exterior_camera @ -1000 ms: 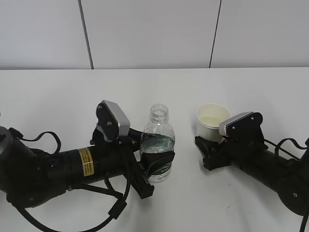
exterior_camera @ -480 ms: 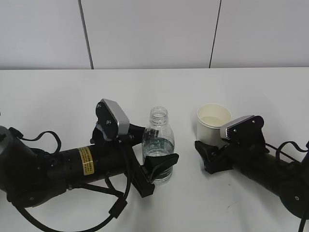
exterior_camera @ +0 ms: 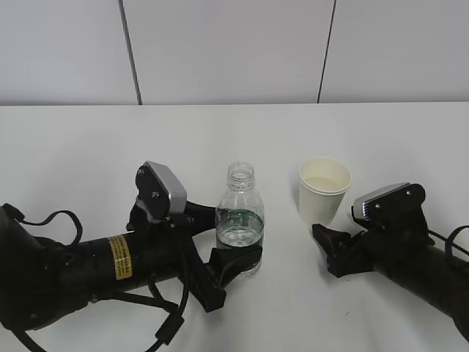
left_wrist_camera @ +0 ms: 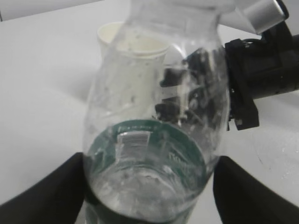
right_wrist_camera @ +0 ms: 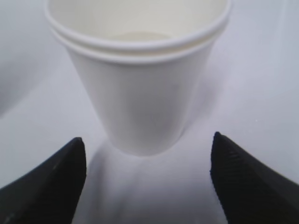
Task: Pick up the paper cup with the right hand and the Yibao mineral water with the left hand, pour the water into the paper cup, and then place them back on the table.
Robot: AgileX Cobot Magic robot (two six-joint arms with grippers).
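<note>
Currently both task items stand upright on the table (exterior_camera: 242, 139), bottle left of cup, a clear gap between them.

Yibao mineral water (exterior_camera: 239, 218): uncapped, green label around the lower body, a little water (exterior_camera: 238, 236) visible low inside. Left hand (exterior_camera: 233, 242) lies low on the near-left side, yellow sticker on its body, grey block above the wrist. Its jaws are spread, one finger (exterior_camera: 236, 261) on the near side of the bottle's base and the other on the far side. In the left wrist view the bottle (left_wrist_camera: 154, 135) fills the frame between the two fingertips (left_wrist_camera: 46, 189); they sit right against its lower sides, but whether they actually touch cannot be told.

Paper cup (exterior_camera: 325, 189): right of centre, cream inside; looks like two nested rims. Right hand (exterior_camera: 331, 246) lies near-right of it, jaws parted, tips just short of the cup's base and apart from it. Right wrist view confirms: cup (right_wrist_camera: 140, 84) stands free ahead, a black fingertip (right_wrist_camera: 51, 175) low at either side, bare tabletop between them and the cup.
</note>
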